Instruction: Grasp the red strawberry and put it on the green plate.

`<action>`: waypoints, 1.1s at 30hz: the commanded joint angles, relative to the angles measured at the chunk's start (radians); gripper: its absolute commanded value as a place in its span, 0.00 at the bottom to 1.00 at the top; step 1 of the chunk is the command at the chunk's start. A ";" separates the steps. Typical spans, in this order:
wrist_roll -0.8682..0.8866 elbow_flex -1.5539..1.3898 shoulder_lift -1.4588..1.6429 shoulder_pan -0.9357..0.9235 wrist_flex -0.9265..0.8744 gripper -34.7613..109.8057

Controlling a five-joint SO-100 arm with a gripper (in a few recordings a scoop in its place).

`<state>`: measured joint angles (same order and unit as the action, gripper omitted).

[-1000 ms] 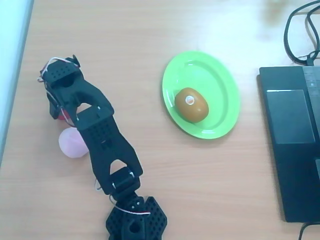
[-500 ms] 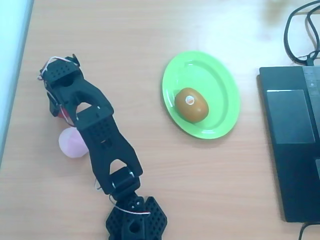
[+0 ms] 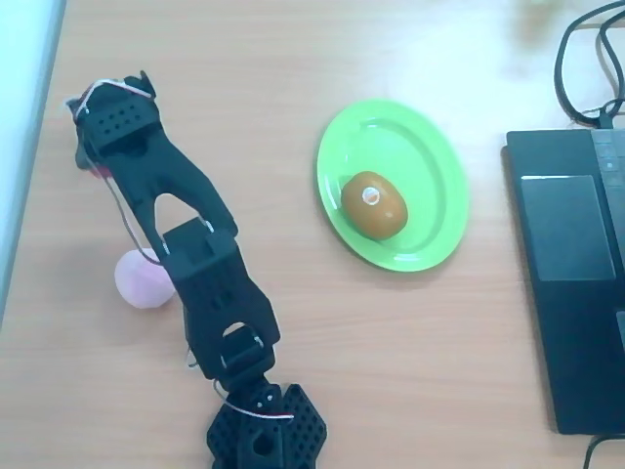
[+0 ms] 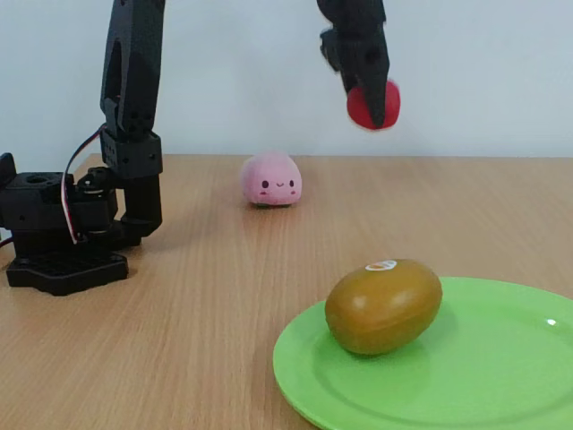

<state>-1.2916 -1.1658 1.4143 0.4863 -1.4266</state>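
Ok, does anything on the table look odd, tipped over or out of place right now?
Nothing looks spilled or damaged. One point: the green plate already holds a brown-orange fruit, taking up part of it. The claw holds the red strawberry above the table, and the pink plush toy sits upright.

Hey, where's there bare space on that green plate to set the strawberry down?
The green plate is bare along its upper and right parts, toward the laptop. The brown fruit crowds its lower left. The gripper holds the red strawberry above the table.
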 commanded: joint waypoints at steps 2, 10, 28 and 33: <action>0.143 0.061 0.120 -0.048 -0.075 0.40; 0.502 0.094 0.201 -0.236 -0.127 0.39; 1.028 0.098 0.109 -0.785 -0.100 0.37; 1.058 0.143 0.009 -0.851 -0.077 0.36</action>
<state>-0.2378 -1.0677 1.4373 -0.3283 -1.5140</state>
